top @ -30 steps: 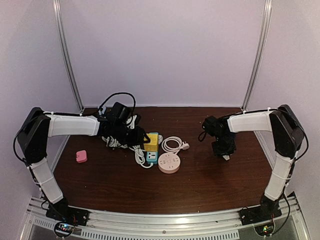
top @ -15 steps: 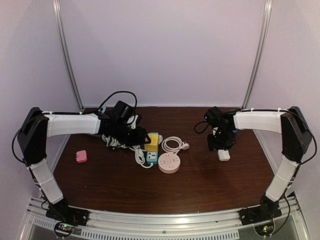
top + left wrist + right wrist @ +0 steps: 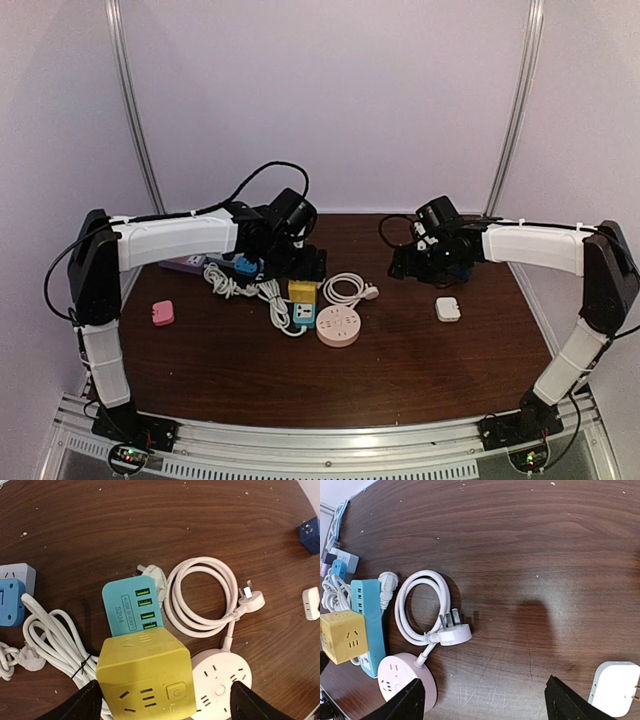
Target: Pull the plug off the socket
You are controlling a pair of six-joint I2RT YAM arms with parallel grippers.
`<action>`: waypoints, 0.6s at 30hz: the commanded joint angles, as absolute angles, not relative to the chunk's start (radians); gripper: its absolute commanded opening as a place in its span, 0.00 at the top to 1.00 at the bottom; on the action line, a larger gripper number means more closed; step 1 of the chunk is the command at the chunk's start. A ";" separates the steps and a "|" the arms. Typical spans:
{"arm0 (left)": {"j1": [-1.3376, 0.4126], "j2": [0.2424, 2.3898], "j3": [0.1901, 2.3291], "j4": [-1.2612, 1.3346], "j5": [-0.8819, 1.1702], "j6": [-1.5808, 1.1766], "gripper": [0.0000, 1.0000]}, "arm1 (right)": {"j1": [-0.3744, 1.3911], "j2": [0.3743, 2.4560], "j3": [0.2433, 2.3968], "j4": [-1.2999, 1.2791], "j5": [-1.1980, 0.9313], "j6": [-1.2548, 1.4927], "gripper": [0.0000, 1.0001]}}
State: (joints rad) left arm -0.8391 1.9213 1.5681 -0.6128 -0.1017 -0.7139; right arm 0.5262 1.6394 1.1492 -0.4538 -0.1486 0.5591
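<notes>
The yellow cube socket point(image 3: 302, 291) stands on a teal strip, with nothing in its holes point(image 3: 145, 680). The white plug point(image 3: 448, 309) lies alone on the wood at the right, well apart from the socket point(image 3: 615, 687). My left gripper point(image 3: 300, 262) hovers above the cube, open, its jaws wide to either side and clear of the cube point(image 3: 167, 707). My right gripper point(image 3: 405, 268) hangs open over bare table left of the plug, with nothing between its jaws point(image 3: 485, 705).
A teal USB power strip point(image 3: 132, 607) touches the cube. A round pale-pink socket point(image 3: 338, 326) and its coiled white cable point(image 3: 420, 605) lie just to the right. Bundled white cord point(image 3: 50, 635), a blue adapter point(image 3: 10, 602) and a pink block point(image 3: 162, 313) sit to the left.
Both grippers opened. The right one let go of the white plug, which now lies on the table, and rose back-left. The left one released the yellow cube and rose over it.
</notes>
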 commanded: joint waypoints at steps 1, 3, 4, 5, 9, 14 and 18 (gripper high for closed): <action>-0.862 1.990 1.630 -0.768 -0.264 -0.742 0.10 | 0.531 1.595 1.117 -0.319 -0.242 0.569 0.15; -0.864 2.008 1.635 -0.770 -0.263 -0.752 0.10 | 0.531 1.586 1.100 -0.280 -0.269 0.573 0.14; -0.866 2.018 1.640 -0.770 -0.259 -0.754 0.11 | 0.531 1.584 1.091 -0.260 -0.282 0.575 0.14; -0.869 2.026 1.647 -0.771 -0.260 -0.756 0.11 | 0.531 1.580 1.082 -0.238 -0.302 0.580 0.14; -0.876 2.056 1.684 -0.800 -0.278 -0.766 0.21 | 0.531 1.590 1.068 -0.183 -0.345 0.587 0.14; -0.876 2.059 1.710 -0.808 -0.291 -0.756 0.44 | 0.547 1.616 1.065 -0.125 -0.394 0.598 0.15; -0.876 2.046 1.720 -0.806 -0.273 -0.729 0.68 | 0.558 1.648 1.064 -0.040 -0.457 0.629 0.15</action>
State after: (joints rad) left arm -0.8745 2.0541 1.6821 -0.8001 -0.2527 -0.7509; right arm 0.5423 1.6131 1.0706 -0.1581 -0.3756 0.5949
